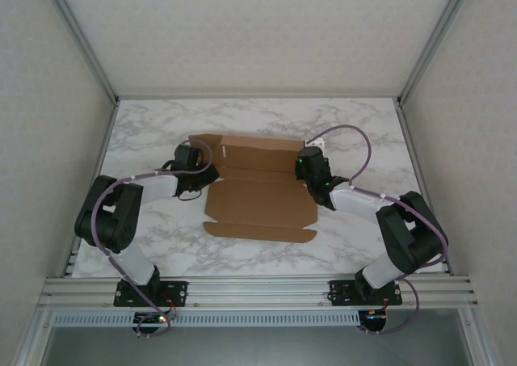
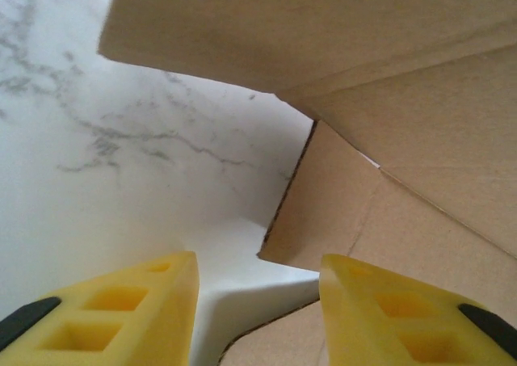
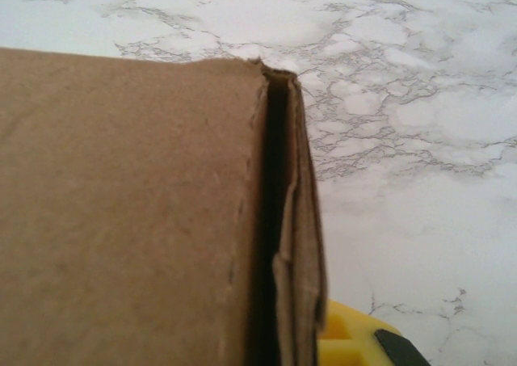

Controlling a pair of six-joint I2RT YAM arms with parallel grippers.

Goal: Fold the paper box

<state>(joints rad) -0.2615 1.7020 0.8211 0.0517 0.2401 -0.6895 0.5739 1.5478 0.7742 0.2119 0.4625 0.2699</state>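
paper box (image 1: 258, 196): brown cardboard blank lying about mid-tabletop (image 1: 242, 257) between the two arms, and way wider than either tool

left tool (image 1: 191, 157): right up against the box's far left corner

left tool state: yellow fingers (image 2: 153, 301) spread, nothing pinched, with bare marble and a cardboard edge showing in the gap

box vs left tool: in the left wrist view the cardboard (image 2: 420, 140) fills the right side and the top. One flap is lifted off the marble, and the right-hand finger sits over the brown sheet.

right tool (image 1: 309, 162): at the box's far right edge, across from the left one

right tool state: pressed together, looks like it's pinching a folded double layer of the box

box vs right tool: in the right wrist view a brown panel (image 3: 121, 220) stands right in front of the camera. Its doubled edge runs down just beside the one yellow finger (image 3: 347, 338) you can see, and the other finger is hidden behind the card.
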